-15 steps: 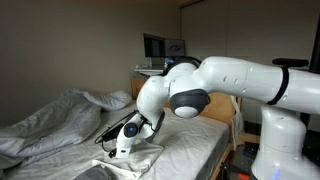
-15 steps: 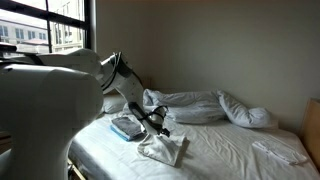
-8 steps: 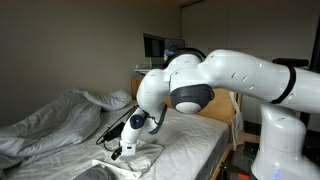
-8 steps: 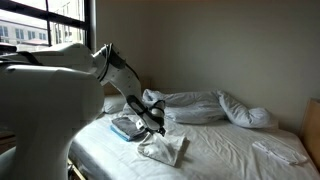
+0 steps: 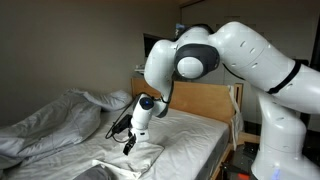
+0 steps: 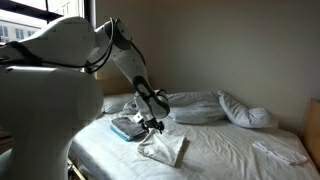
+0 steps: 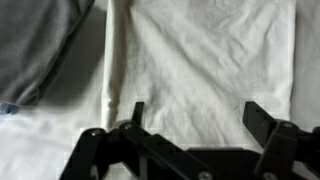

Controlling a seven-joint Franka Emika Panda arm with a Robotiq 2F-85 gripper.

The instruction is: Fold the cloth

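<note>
End effector (image 7: 200, 112) stands wide and empty, hanging just above the cloth (image 7: 210, 60), with both fingers clear of the fabric in the wrist view. The cloth (image 6: 165, 148) lies doubled over in a small wrinkled stack on the bed (image 5: 195, 135), near the duvet (image 5: 55, 120). Nothing is gripped, so the fold looks laid down and released, though the edges look uneven. Compared with a second ago, the end effector (image 5: 127, 147) has lifted off the cloth (image 5: 135, 162) and the arm's elbow has swung high in both exterior views. The cloth itself has hardly shifted.
</note>
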